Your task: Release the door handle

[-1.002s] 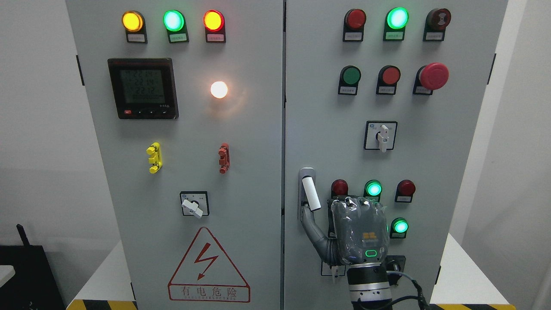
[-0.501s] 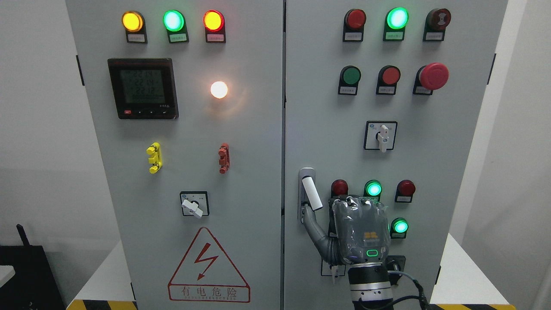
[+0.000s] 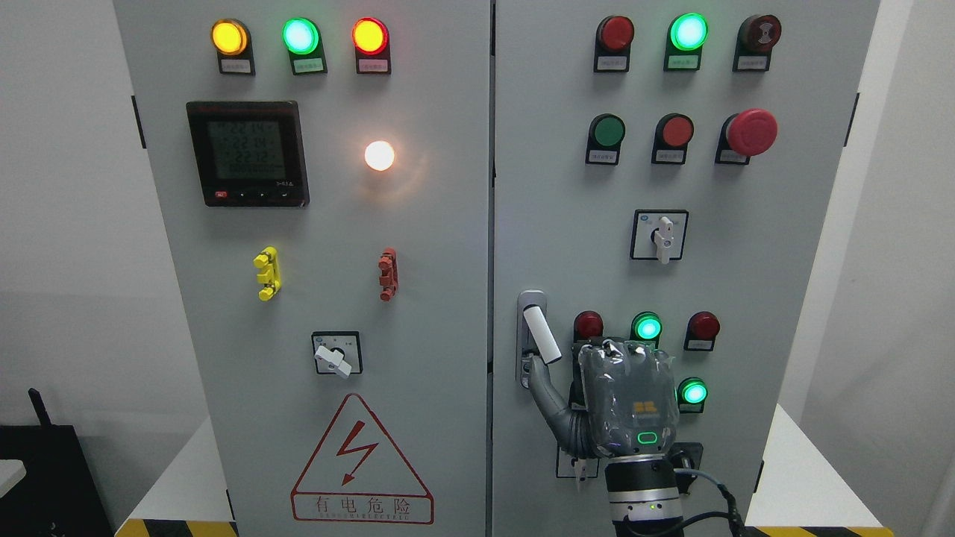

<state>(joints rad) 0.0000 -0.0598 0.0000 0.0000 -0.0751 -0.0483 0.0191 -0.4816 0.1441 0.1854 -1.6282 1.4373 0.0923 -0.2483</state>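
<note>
- Head view: your right robot hand has barely moved over the last second. Its thumb is at the white door handle, and the tip still looks to touch the lower end.
- Fingers face the panel with the back of the hand toward you, so I cannot tell if they are curled or spread. Nothing looks clamped.
- Release looks nearly done; pull clear next.
- The door handle sits tilted on its grey plate at the left edge of the right cabinet door, low down.
- Left robot hand is not in view.
- Counts: two doors, one handle, two rotary switches, one meter, one red mushroom button, three green lamps lit on the right door.
</note>
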